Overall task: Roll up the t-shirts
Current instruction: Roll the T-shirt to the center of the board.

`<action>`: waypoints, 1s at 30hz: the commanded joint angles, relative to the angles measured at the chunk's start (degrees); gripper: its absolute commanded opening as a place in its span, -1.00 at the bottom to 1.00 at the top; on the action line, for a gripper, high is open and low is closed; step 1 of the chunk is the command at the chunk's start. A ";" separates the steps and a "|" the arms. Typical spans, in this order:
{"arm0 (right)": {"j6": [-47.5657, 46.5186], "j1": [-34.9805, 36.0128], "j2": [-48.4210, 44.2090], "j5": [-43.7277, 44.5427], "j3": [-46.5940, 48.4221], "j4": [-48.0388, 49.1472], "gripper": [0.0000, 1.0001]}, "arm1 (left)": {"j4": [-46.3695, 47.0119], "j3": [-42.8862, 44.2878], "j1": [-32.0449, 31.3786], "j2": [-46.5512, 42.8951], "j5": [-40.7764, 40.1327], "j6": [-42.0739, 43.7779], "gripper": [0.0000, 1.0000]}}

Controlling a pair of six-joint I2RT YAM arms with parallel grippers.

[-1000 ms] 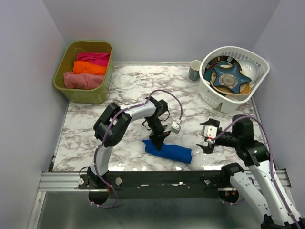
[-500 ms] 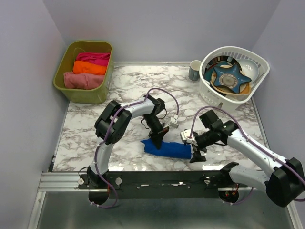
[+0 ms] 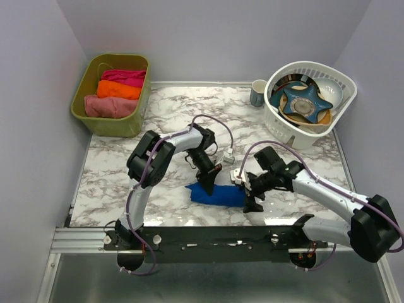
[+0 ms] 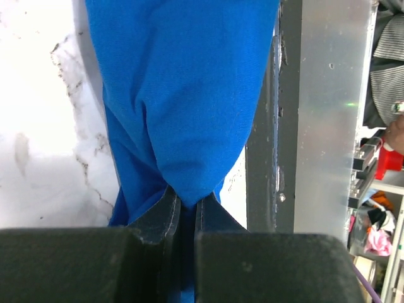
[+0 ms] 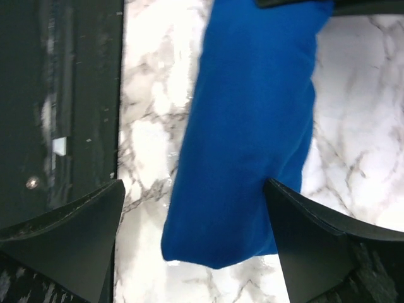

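Rolling looks all but done on the blue t-shirt, which lies as a tight bundle at about 6 o'clock on the counter, near the front edge. The left gripper is pinched onto the bundle's left end. The right gripper stands spread wide around its right end, not yet closed. Next, I'd say, the right one must clamp as the left one lets go, with the bundle still on the counter.

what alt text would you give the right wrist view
A rolled royal-blue t-shirt lies on a white marble table, with the right tool open and its two dark fingers either side of the roll's near end. A dark strip runs down the left edge.
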 commanded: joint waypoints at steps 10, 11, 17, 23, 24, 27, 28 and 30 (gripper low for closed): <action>7.79 0.14 15.60 4.94 6.14 0.24 -0.38 | -10.44 5.28 5.49 6.64 2.55 6.58 -0.79; 7.18 -0.30 16.92 3.54 7.28 -0.82 -0.46 | -9.92 5.01 6.20 6.46 2.64 5.70 -0.72; 4.55 -3.46 26.50 -2.09 13.96 -6.70 -0.70 | 7.11 -1.05 10.42 -2.75 -4.10 -10.25 -0.26; -1.25 -5.40 40.72 -6.75 24.40 -19.27 -0.74 | 19.08 -4.13 17.17 -10.84 -10.89 -23.04 -0.13; -1.70 -5.58 42.67 -7.02 25.73 -22.15 -0.74 | 20.48 -5.00 17.71 -13.38 -12.11 -23.74 -0.11; -3.54 -6.19 49.35 -7.72 31.71 -26.74 -0.74 | 24.34 -9.29 17.55 -22.49 -14.75 -19.65 -0.08; -4.07 -6.28 50.58 -7.72 32.85 -29.02 -0.75 | 26.36 -11.23 16.93 -25.59 -15.98 -18.23 -0.05; -4.34 -6.72 53.04 -6.94 34.70 -29.57 -0.75 | 33.46 -18.58 12.74 -35.13 -19.67 -15.33 0.13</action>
